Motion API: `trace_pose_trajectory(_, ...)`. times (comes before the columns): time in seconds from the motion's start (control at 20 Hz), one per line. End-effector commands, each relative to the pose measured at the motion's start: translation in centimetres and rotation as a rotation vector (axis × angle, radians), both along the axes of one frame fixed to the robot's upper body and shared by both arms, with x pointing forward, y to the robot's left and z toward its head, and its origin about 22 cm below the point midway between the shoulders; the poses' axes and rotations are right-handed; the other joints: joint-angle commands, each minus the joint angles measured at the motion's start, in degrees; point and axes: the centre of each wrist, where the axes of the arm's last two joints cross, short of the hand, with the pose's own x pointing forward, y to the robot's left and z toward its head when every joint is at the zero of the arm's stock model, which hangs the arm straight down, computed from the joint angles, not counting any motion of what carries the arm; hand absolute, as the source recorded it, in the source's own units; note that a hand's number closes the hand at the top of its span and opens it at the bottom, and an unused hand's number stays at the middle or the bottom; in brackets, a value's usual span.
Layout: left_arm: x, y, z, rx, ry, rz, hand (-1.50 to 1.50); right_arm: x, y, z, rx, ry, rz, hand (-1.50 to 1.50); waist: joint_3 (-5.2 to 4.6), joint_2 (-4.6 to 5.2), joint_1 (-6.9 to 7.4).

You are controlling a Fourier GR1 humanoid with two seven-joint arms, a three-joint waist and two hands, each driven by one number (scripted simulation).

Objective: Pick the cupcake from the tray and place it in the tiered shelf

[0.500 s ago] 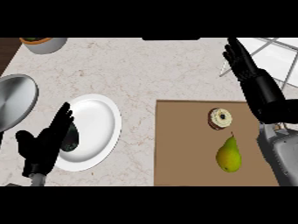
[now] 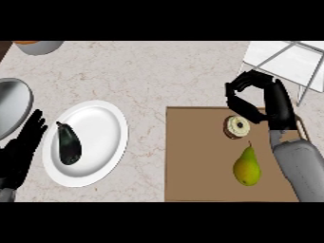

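The cupcake (image 2: pixel 236 126), round and pale with a dark centre, sits on the brown tray (image 2: pixel 199 161) near its far edge. My right hand (image 2: pixel 268 102) hovers just beyond and to the right of it. Its fingers are bent into a wide curve with a gap to the thumb, and it holds nothing. The white tiered shelf (image 2: pixel 290 59) stands at the far right, behind that hand. My left hand (image 2: pixel 15 154) rests open at the lower left, beside the white plate.
A yellow-green pear (image 2: pixel 246 167) lies on the tray in front of the cupcake. A white plate (image 2: pixel 98 118) holds a dark eggplant (image 2: pixel 69 144). A metal pan (image 2: pixel 3 107) lies at the left edge, and a bowl (image 2: pixel 38 46) at the far left corner.
My right hand has come down from in front of the shelf toward the cupcake, its fingers bending. My left hand has moved left off the plate, uncovering the eggplant.
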Motion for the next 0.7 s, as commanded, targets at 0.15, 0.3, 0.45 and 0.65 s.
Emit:
trace_pose_trajectory(0.15, -0.8, 0.3, 0.4, -0.020, 0.009, -0.015, 0.00, -3.4, 7.8, -5.9, -0.045, 0.003, -0.095, -1.50, 0.22, 0.13, 1.16)
trace_pose_trajectory(0.3, -0.6, 3.0, -1.6, -0.007, 0.015, 0.009, 0.00, -6.8, 8.8, -3.5, -0.075, -0.001, -0.122, -1.50, 0.14, 0.00, 0.24)
trace_pose_trajectory(0.45, 0.1, 2.2, -1.4, 0.012, 0.023, 0.035, 0.00, -6.6, 6.1, -3.2, -0.312, 0.048, -0.227, -1.50, -0.04, -0.37, -1.26)
trace_pose_trajectory(0.65, -0.5, 2.7, -0.4, 0.000, 0.033, 0.014, 0.00, -6.3, 5.7, -1.1, -0.521, 0.154, -0.322, -1.50, -0.05, -0.64, -0.60)
